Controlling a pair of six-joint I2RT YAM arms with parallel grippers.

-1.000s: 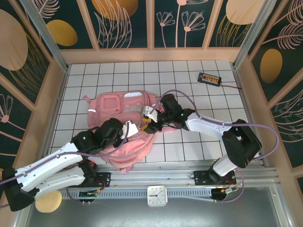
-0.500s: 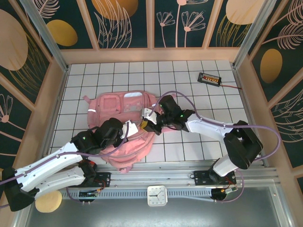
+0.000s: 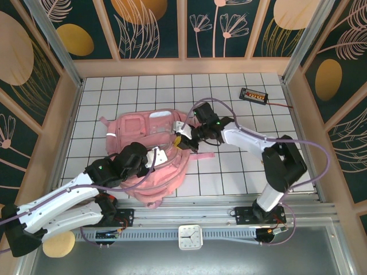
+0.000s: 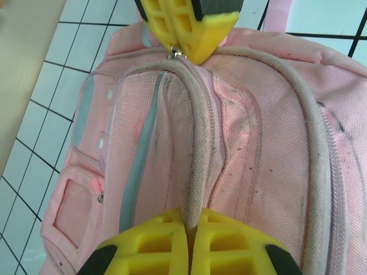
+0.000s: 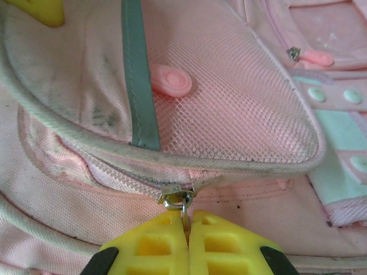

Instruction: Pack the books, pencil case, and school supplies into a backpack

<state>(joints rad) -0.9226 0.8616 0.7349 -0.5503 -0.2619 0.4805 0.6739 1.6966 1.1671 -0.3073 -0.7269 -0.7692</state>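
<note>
At my right claw (image 5: 188, 220) I am pinching the small metal zipper pull (image 5: 179, 199); my left claw (image 4: 192, 219) is clamping a pale corded seam (image 4: 195, 143) of the soft pink backpack (image 3: 143, 126) lying by the near edge of the tiled table (image 3: 241, 172).

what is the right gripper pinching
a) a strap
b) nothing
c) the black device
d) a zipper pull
d: the right wrist view shows the right gripper shut on the metal zipper pull of the backpack.
</note>
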